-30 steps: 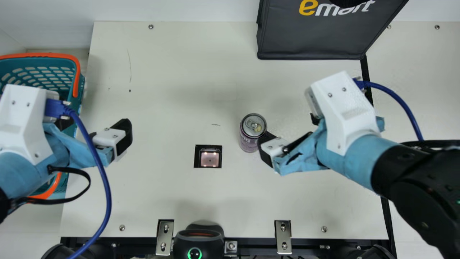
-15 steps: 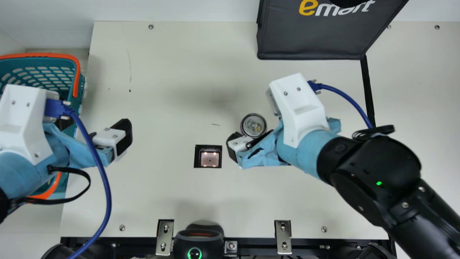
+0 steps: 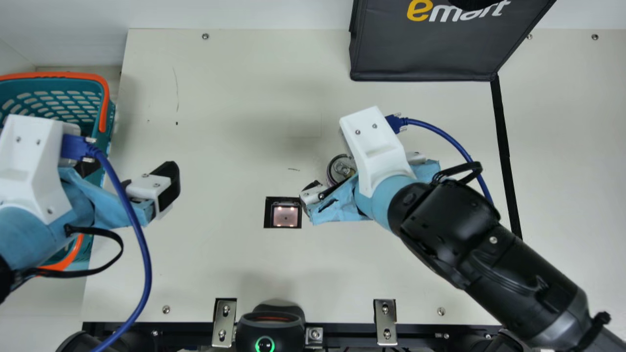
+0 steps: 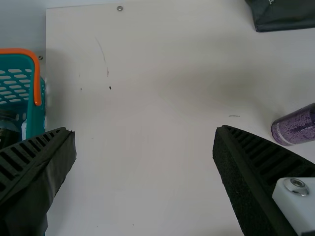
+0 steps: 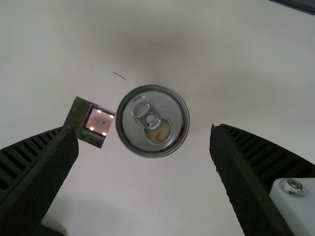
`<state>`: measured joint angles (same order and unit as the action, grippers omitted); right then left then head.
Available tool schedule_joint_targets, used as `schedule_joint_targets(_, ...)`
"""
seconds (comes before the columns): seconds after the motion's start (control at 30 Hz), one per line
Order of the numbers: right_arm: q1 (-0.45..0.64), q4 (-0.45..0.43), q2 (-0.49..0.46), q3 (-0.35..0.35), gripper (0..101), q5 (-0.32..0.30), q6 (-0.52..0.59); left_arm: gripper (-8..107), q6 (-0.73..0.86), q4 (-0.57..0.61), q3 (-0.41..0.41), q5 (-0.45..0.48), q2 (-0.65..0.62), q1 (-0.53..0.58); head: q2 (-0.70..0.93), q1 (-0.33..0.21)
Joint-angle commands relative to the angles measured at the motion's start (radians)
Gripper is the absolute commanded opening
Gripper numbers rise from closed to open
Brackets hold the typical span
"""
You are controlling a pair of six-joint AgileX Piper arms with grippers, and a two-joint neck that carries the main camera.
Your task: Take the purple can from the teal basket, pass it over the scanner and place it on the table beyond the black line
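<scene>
Main view: The purple can (image 3: 338, 168) stands upright on the smooth cream table (image 3: 220, 122), around the middle between its far and near edges, on the basket's side of the black line (image 3: 501, 127). Its round metal top is partly covered by the right gripper (image 3: 312, 193), whose arm, wrapped in pale blue, slants in from the near right corner. The square, glassy scanner (image 3: 285, 216) lies flush in the table, nearer the near edge than the can. By the table's left edge sits the teal basket (image 3: 73, 102), slot-walled with a smooth orange handle; the left gripper (image 3: 159, 188) hangs beside it. A dark, flat-sided bag (image 3: 420, 54) with stitched seams lies across the far edge.

Left wrist view: The left gripper's ribbed, rough-sided fingers are spread, holding nothing. The can's cylindrical side is speckled purple with a pale band.

Right wrist view: The right gripper's fingers are parted on either side of the can, not gripping it; its silver lid has a rounded pull tab.
</scene>
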<state>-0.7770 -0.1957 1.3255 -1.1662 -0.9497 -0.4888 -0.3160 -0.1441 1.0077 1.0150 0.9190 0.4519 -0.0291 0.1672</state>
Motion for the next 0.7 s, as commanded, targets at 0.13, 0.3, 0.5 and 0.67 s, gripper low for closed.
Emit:
schedule_joint_targets(0.13,0.002,-0.023,0.028,0.02,95,0.018,-0.016,90,0.0,0.0,0.0,0.0,0.0,0.0,0.002,-0.029)
schedule_joint_targets(0.3,0.015,-0.02,0.054,0.035,95,0.049,-0.015,90,0.0,0.0,0.0,0.0,0.0,0.0,0.002,-0.029)
schedule_joint_targets(0.5,0.03,-0.017,0.08,0.045,95,0.076,-0.01,90,0.0,0.0,0.0,0.0,0.0,0.0,0.002,-0.029)
schedule_joint_targets(0.67,0.038,-0.016,0.093,0.05,75,0.087,-0.006,90,0.0,0.0,0.0,0.0,0.0,0.0,0.002,-0.029)
